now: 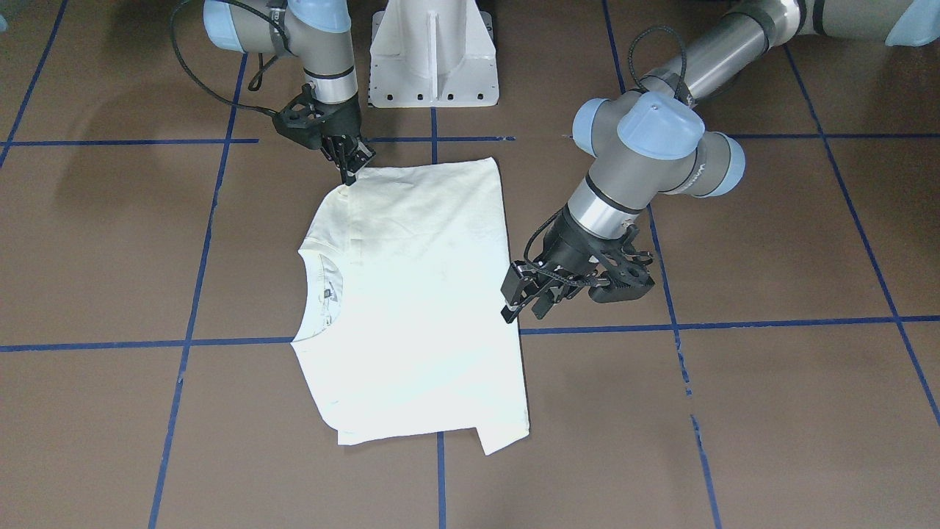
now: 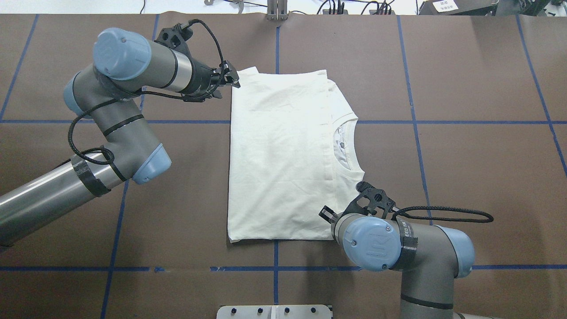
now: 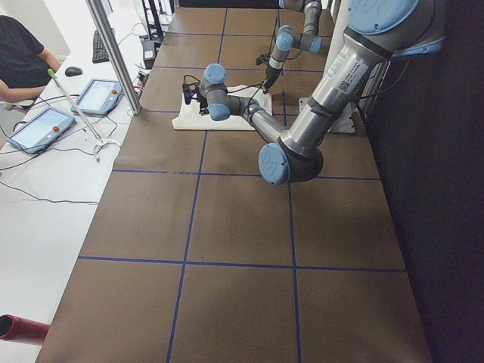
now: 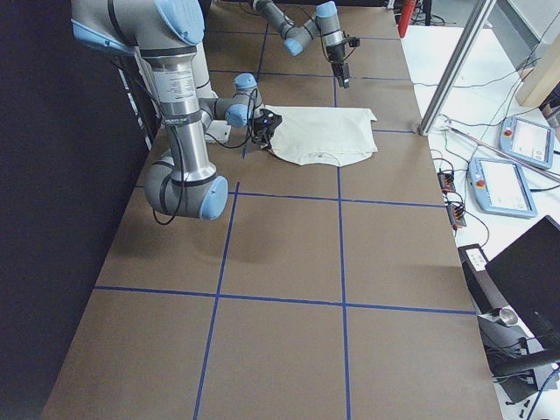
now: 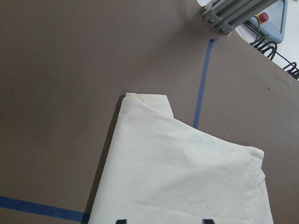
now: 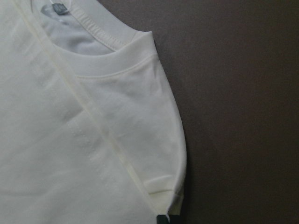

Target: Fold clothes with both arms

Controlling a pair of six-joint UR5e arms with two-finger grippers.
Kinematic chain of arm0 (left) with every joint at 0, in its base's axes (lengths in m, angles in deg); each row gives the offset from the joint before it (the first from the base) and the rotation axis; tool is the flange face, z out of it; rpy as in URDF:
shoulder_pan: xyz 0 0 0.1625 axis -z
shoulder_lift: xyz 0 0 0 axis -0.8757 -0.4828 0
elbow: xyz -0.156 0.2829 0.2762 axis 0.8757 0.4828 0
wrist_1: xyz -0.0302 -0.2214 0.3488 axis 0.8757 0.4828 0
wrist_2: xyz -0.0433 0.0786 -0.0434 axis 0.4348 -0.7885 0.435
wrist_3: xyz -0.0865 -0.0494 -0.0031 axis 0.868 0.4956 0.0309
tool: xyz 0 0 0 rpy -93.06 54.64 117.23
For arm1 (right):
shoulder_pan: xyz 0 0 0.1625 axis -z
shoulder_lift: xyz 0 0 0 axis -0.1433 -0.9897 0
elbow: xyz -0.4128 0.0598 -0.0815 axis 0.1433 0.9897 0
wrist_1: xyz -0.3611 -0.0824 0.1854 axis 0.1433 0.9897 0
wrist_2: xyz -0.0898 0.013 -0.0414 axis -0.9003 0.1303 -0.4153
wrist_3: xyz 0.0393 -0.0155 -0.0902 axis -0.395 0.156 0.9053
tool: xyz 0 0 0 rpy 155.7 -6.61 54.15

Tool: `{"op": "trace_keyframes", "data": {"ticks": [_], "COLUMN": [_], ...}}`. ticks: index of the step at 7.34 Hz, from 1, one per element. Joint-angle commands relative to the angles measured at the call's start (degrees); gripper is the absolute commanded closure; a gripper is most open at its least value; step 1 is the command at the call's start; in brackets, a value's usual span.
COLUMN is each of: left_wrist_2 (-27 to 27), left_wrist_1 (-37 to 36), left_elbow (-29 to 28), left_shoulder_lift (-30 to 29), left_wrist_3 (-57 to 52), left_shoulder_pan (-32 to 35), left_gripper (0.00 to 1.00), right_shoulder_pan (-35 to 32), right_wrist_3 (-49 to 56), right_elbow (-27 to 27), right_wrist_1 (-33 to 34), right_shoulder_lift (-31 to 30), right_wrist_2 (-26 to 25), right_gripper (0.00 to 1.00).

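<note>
The cream-white T-shirt (image 1: 418,294) (image 2: 279,155) lies folded flat mid-table, plain side up, so no print shows. Its ribbed collar (image 2: 350,146) points to my right. My right gripper (image 1: 349,175) is down at the near shoulder corner. The right wrist view shows its dark fingertips (image 6: 161,218) together at that corner of the shirt (image 6: 70,140), apparently pinching it. My left gripper (image 1: 523,305) (image 2: 233,79) hangs open above the shirt's far left corner. In its wrist view the two fingertips (image 5: 121,220) are wide apart over the cloth (image 5: 187,172), holding nothing.
The white pedestal base (image 1: 433,51) stands at the near table edge. Blue tape lines (image 2: 274,266) cross the brown table. On a side bench past the far edge are tablets (image 3: 98,94), cables, a metal post (image 3: 113,57) and a seated person (image 3: 19,60).
</note>
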Motion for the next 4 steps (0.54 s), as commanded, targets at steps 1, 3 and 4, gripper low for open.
{"op": "trace_keyframes", "data": {"ticks": [1,3,4], "left_wrist_2": [-0.1,-4.6,-10.0], "left_wrist_1": [-0.7,-8.8,-12.0], "left_elbow": [0.6,11.3,17.6], "left_shoulder_lift": [0.6,3.6,6.8], "left_wrist_3": [2.1,11.0,13.7], "left_shoulder_pan": [-0.6,-9.3,-14.7], "left_gripper": [0.38,0.38,0.38], "right_shoulder_pan": [-0.1,-0.1,-0.1], "right_wrist_3": [-0.3,-0.1,0.0], "right_elbow": [-3.8,-5.1,-5.7], "right_wrist_1": [1.0,1.3,1.3], "right_shoulder_lift": [-1.1,-2.4,-2.5], "right_wrist_2": [1.7,2.1,2.6], "right_gripper": [1.0,1.0,1.0]}}
